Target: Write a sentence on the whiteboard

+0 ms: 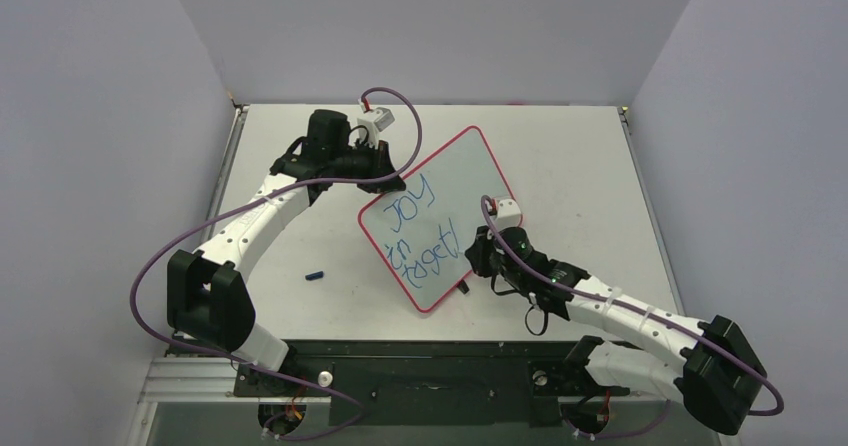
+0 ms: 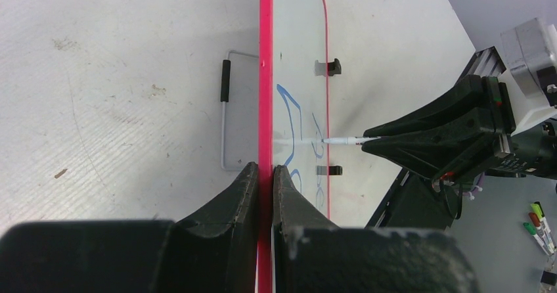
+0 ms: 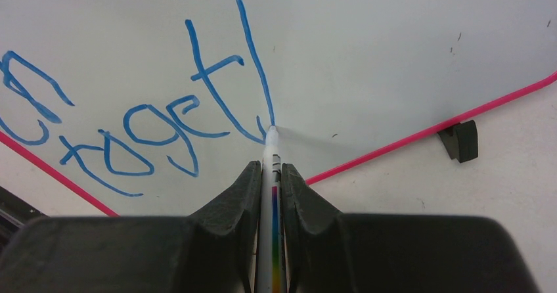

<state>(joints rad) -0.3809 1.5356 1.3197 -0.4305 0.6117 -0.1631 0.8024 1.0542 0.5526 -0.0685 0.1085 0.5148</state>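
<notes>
The whiteboard (image 1: 450, 181), white with a thin red-pink frame, lies tilted on the table and carries blue handwriting in three lines. My left gripper (image 1: 384, 179) is shut on its upper-left edge; in the left wrist view the fingers (image 2: 265, 169) pinch the red frame (image 2: 265, 56). At the board's lower right, my right gripper (image 1: 472, 253) is shut on a white marker (image 3: 271, 181) with a rainbow stripe. The marker's tip (image 3: 271, 133) touches the board (image 3: 381, 50) at the foot of a long blue stroke. The same marker (image 2: 338, 140) shows from the side in the left wrist view.
A small blue cap (image 1: 316, 275) lies on the table left of the board. A black foot (image 3: 460, 140) sits at the board's edge. A wire stand (image 2: 225, 83) lies beside the frame. Several spare markers (image 2: 538, 222) rest off the table's side.
</notes>
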